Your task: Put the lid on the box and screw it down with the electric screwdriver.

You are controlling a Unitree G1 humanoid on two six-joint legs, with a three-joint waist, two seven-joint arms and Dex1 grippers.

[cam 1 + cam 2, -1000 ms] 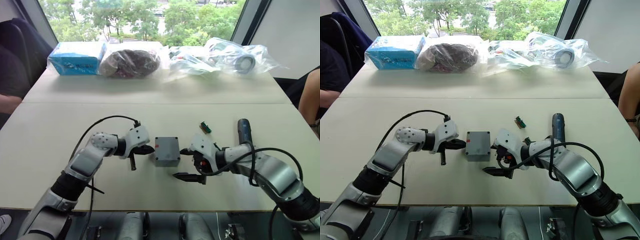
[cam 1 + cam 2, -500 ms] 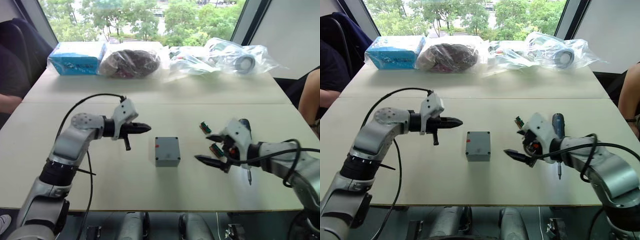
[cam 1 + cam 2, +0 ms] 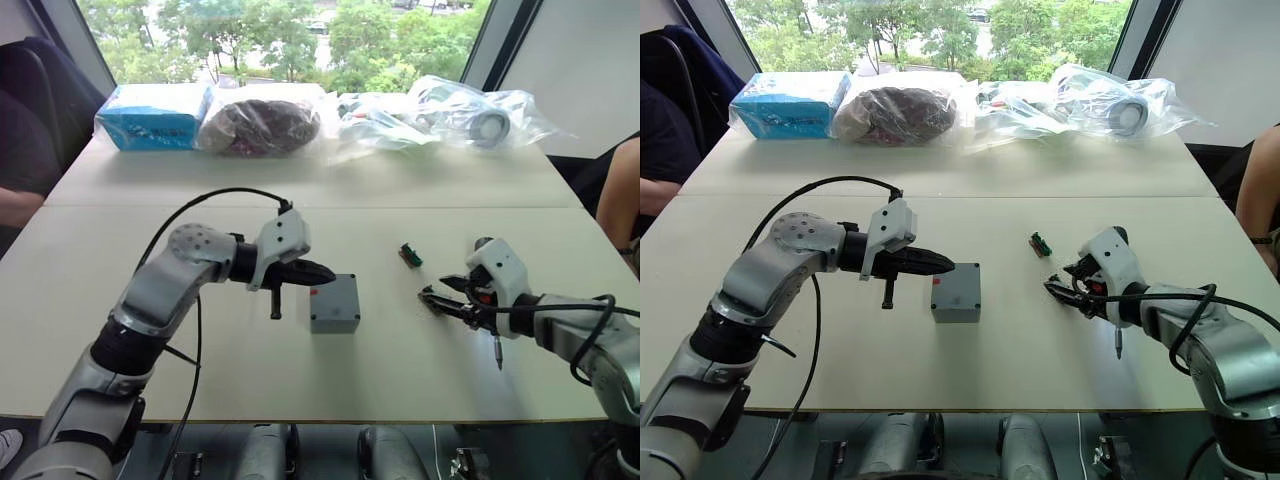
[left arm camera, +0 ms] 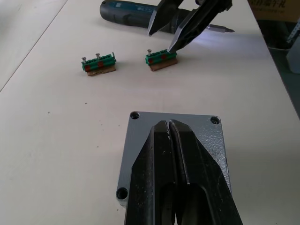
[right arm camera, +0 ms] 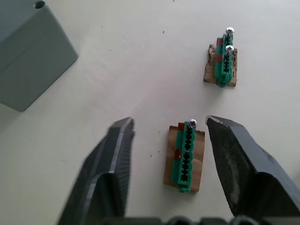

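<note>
With my left gripper (image 4: 169, 125) clenched empty over the lid (image 4: 197, 138), I judge this rigid, light plate best gripped by its edges

- Left arm (image 3: 160, 300): silver-grey shell segments, a rounded light-grey elbow joint speckled with small dark holes, black bands at the joints.
- A thin black cable (image 3: 215, 200) loops from the left forearm up and over to the white wrist housing.
- Left gripper (image 4: 171, 140): two long black fingers, tapering to points, matte with glossy edges.
- Right arm (image 3: 590, 340): the same silver-grey shells and black joints, with a black cable (image 3: 590, 310) looping along the forearm.
- Right wrist: a white, angular housing (image 3: 497, 270).
- Right gripper (image 5: 171, 136): two black fingers (image 5: 112, 159), broad at the base, narrowing to tips, with finely textured surfaces.
</note>
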